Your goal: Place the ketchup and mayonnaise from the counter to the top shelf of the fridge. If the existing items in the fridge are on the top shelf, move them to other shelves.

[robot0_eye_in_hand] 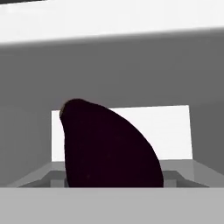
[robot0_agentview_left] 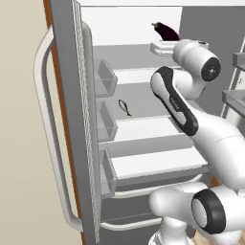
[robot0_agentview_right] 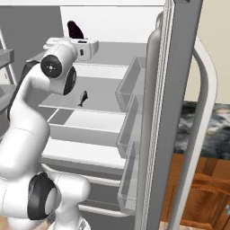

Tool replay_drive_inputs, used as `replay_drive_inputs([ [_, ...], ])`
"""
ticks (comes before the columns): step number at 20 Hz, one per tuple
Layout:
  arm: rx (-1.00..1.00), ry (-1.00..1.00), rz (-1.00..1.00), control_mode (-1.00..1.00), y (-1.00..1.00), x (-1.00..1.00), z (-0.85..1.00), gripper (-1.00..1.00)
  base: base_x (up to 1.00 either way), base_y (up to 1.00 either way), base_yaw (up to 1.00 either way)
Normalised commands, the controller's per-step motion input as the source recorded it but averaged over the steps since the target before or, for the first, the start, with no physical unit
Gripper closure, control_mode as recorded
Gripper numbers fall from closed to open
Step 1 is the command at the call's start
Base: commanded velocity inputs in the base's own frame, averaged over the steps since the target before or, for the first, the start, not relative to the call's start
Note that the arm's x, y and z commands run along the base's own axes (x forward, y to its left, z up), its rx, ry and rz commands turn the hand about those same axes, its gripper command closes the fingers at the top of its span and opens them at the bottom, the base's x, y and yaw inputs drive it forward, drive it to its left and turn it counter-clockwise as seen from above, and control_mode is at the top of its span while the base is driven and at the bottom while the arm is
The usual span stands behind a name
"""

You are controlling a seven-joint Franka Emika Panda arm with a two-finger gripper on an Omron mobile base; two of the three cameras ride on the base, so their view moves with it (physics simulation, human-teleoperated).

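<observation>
Open fridge (robot0_agentview_left: 143,103) interior fills the scene, its door (robot0_agentview_left: 72,119) swung out with empty bins. Above the top shelf (robot0_agentview_right: 112,53) is a dark eggplant (robot0_agentview_left: 166,31), held in the hand, its fingers clamped on the eggplant. A small fish (robot0_agentview_right: 83,97) rests on the shelf below.

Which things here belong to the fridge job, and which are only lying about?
Belong to the job:
- eggplant, dark, in the gripper above the top shelf, must go lower
- gripper, holding the eggplant

Only lying about:
- small fish on the second shelf
- door bins
</observation>
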Motion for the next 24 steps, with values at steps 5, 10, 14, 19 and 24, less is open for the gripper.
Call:
replay_drive_inputs([
  [5, -0.11, 0.26, 0.06, -1.00, -0.02, -1.00, 0.04, 1.00, 0.00, 0.00, 0.00],
  [10, -0.26, 0.51, 0.08, -1.00, 0.00, -1.00, -0.82, 1.00, 0.00, 0.00, 0.00],
  [14, -0.31, 0.67, 0.11, -1.00, 0.00, -1.00, -1.00, 1.00, 0.00, 0.00, 0.00],
  [19, -0.14, 0.61, 0.03, -1.00, 0.00, -0.35, -1.00, 1.00, 0.00, 0.00, 0.00],
  [24, 0.02, 0.13, -0.03, -1.00, -0.08, 0.47, -0.74, 1.00, 0.00, 0.00, 0.00],
])
